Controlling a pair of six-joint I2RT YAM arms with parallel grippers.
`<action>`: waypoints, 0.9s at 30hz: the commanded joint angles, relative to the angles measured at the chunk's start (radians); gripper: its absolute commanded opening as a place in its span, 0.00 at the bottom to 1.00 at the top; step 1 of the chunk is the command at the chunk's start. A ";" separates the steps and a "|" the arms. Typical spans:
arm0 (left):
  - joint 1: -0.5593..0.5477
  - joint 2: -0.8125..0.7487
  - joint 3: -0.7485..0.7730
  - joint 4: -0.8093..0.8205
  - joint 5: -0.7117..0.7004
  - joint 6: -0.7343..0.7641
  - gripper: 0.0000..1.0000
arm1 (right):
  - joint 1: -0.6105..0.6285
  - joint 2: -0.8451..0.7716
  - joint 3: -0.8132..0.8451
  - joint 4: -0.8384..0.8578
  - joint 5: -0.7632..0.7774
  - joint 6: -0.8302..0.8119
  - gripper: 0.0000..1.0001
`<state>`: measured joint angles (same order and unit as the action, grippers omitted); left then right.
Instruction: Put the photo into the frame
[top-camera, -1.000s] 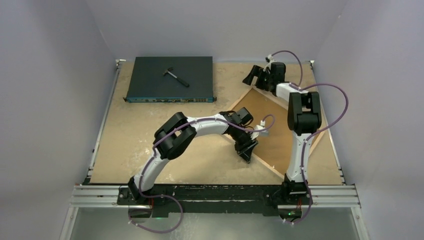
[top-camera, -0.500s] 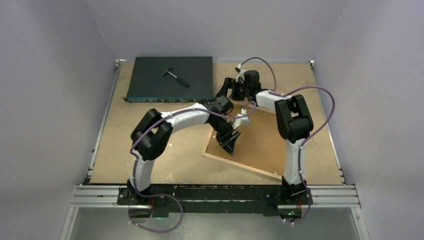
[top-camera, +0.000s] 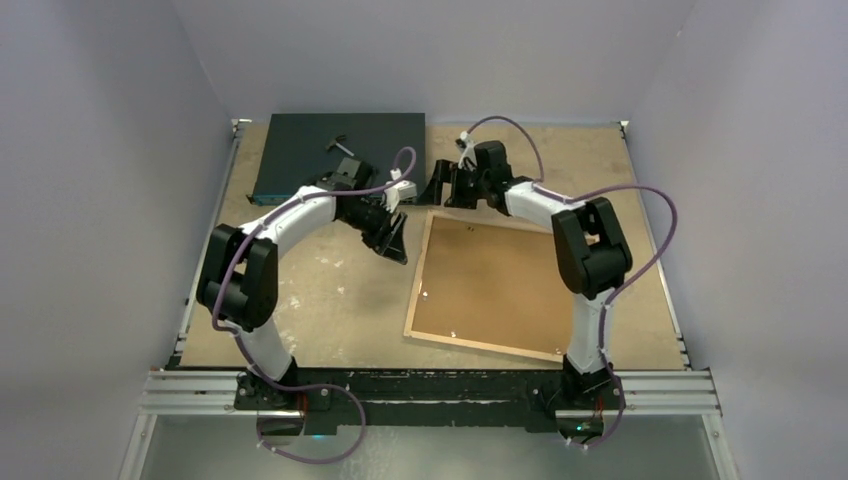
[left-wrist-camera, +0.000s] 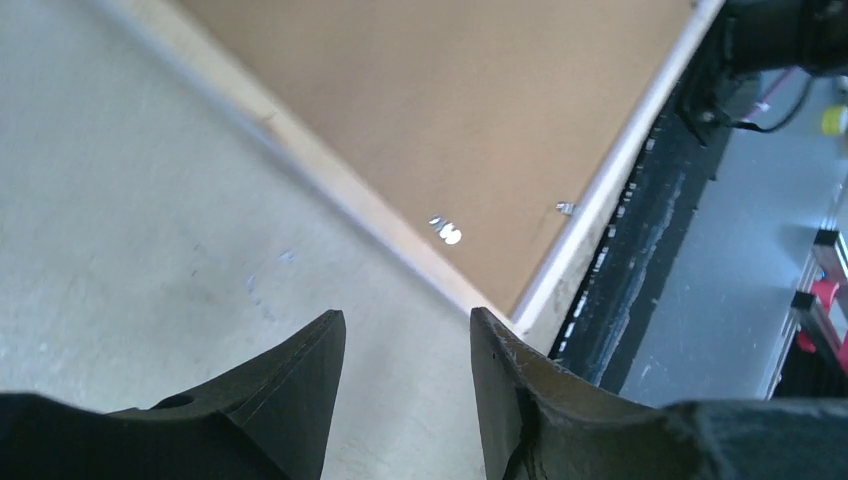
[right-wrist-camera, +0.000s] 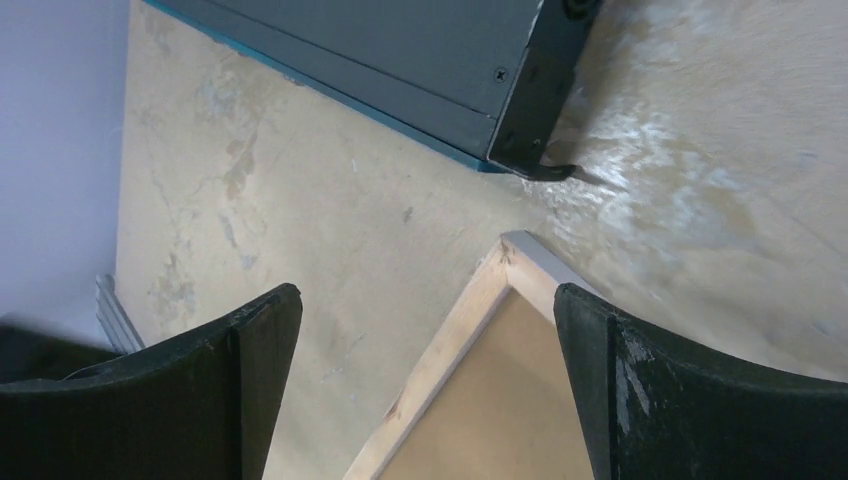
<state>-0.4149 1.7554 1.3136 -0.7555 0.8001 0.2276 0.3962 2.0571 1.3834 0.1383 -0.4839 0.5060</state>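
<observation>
The frame (top-camera: 419, 272) has swung round within the last second. It lay as a diamond under both arms, and now it lies nearly square to the desk (top-camera: 320, 300), back up, with the brown backing board (top-camera: 490, 285) filling it.

The left hand (left-wrist-camera: 405, 315) has pulled away toward the dark box (top-camera: 340, 150). Its fingers stand partly apart with nothing between them, and the frame's rail lies just to that hand's right, not touching.

The right hand (right-wrist-camera: 425, 298) has followed the frame's far corner across — it gapes as wide as it goes and holds nothing, with the wooden corner just below and between its fingers.

The photo is nowhere to be seen; whether it lies under the backing board cannot be told.

The frame looks freshly squared up for work — yet with the board seated in it, the insertion itself appears not yet begun.
</observation>
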 joint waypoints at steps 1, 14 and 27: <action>0.026 0.003 -0.108 0.151 -0.012 -0.100 0.47 | -0.104 -0.216 -0.053 -0.066 0.111 0.015 0.99; 0.025 0.030 -0.147 0.322 -0.021 -0.180 0.62 | -0.578 -0.801 -0.567 -0.134 0.668 0.036 0.99; 0.068 0.055 -0.072 0.277 -0.035 -0.144 0.63 | -0.696 -0.614 -0.666 -0.104 0.640 0.105 0.99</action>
<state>-0.3725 1.8084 1.1973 -0.4747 0.7589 0.0647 -0.2962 1.4380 0.7353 0.0048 0.1471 0.5926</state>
